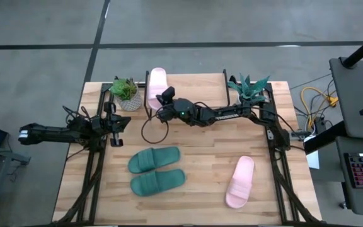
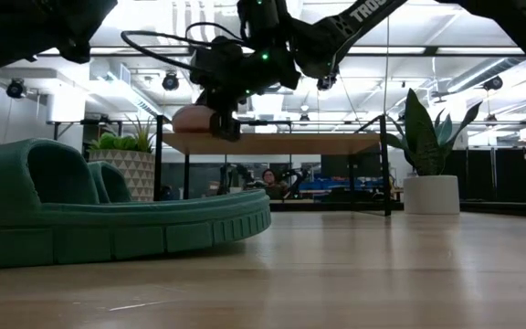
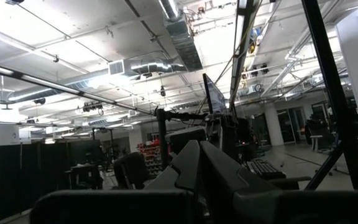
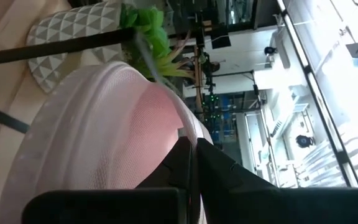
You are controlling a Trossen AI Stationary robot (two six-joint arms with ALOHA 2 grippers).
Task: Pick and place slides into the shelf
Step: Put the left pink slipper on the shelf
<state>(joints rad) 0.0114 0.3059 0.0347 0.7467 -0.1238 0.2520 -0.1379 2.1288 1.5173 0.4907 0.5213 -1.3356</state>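
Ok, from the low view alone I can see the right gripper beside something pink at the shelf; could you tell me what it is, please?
Observer: It is a light pink slide. The high view shows it at the left end of the shelf, with the right gripper at its near end.
Operator: Thank you. Are the fingers closed on it?
Observer: In the right wrist view the fingers are pressed together at the slide's edge, so it looks gripped.
Operator: And where is its partner?
Observer: The other pink slide lies at the front right of the table, apart from the green pair.
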